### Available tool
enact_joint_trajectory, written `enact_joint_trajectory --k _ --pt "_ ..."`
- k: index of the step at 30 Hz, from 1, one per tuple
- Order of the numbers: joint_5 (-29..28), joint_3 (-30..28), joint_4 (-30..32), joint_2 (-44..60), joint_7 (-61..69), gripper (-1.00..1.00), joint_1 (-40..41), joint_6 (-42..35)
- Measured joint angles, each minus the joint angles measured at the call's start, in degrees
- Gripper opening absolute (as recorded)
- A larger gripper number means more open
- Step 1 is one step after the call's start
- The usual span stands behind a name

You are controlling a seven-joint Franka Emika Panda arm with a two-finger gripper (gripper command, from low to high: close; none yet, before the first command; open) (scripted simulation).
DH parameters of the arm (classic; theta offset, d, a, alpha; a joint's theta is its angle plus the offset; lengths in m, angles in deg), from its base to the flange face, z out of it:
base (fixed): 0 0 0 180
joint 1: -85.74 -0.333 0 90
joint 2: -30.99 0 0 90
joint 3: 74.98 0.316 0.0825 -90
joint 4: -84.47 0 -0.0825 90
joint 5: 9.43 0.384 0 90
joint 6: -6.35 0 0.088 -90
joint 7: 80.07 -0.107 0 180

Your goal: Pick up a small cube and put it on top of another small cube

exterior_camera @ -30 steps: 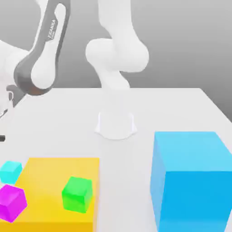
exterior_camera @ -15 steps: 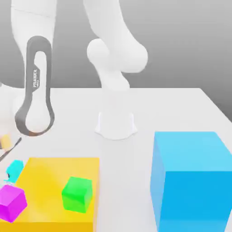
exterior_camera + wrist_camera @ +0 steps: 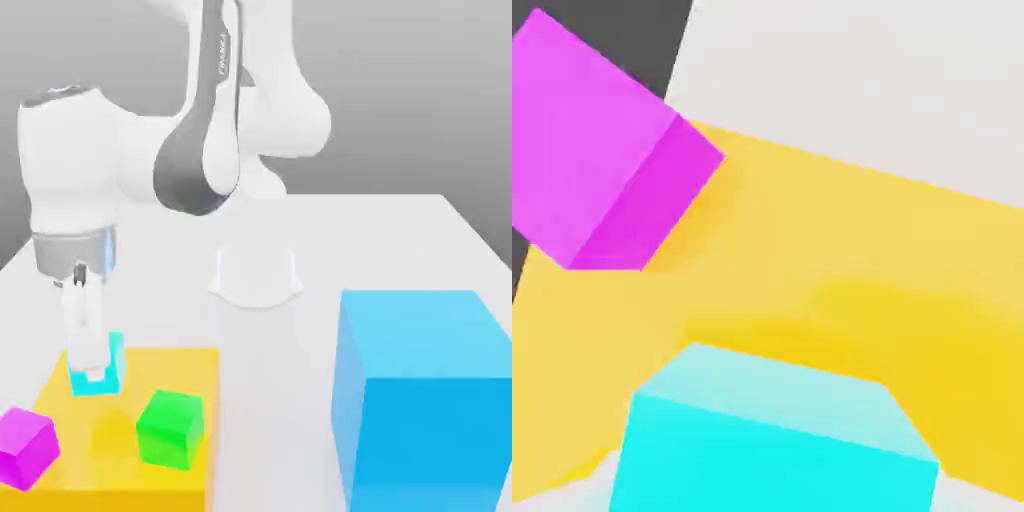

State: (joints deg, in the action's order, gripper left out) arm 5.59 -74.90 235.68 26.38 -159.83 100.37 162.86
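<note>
Your pincer (image 3: 91, 372) is closed on the small light-cyan cube (image 3: 103, 368), holding it above the yellow slab (image 3: 190, 372) on the worktop (image 3: 400, 240). The small green cube (image 3: 170, 427) rests on that slab; the magenta cube (image 3: 25, 447) sits at its edge.

The small cube (image 3: 98, 370) looks smooth and matt, like plain plastic — so do the green cube (image 3: 171, 428) and magenta cube (image 3: 26, 448). The yellow slab (image 3: 140, 400) is flat and unglossed; the counter (image 3: 380, 240) reads as smooth matt white — no texture.
</note>
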Motion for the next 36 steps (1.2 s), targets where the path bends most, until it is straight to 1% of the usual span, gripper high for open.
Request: enact_joint_trajectory --k 4,11,14,17,19,24,28,32,35,36 --pt "4.0 3.9 2.0 -5.5 6.1 -1.0 -7.2 -0.3" --pt "9.9 10.9 6.5 -14.8 17.1 -1.0 -23.8 -0.4" --pt "11.3 14.1 9.2 -18.5 21.8 -1.0 -31.8 -0.2" --pt "10.7 17.8 12.5 -21.0 24.8 -1.0 -37.3 0.0" --pt "7.8 19.4 14.3 -19.8 25.1 -1.0 -36.8 -1.0" --pt "-0.9 21.4 17.0 -13.3 25.0 -1.0 -30.8 -4.2" --pt "-5.4 22.9 17.1 -8.0 22.8 -1.0 -27.9 -0.4" --pt "-9.6 24.4 17.0 -2.2 20.0 -1.0 -25.3 5.2" --pt "-13.7 24.3 17.1 2.6 17.2 -1.0 -24.2 9.9" --pt "-14.6 24.2 17.1 3.7 16.6 1.0 -24.1 11.0"
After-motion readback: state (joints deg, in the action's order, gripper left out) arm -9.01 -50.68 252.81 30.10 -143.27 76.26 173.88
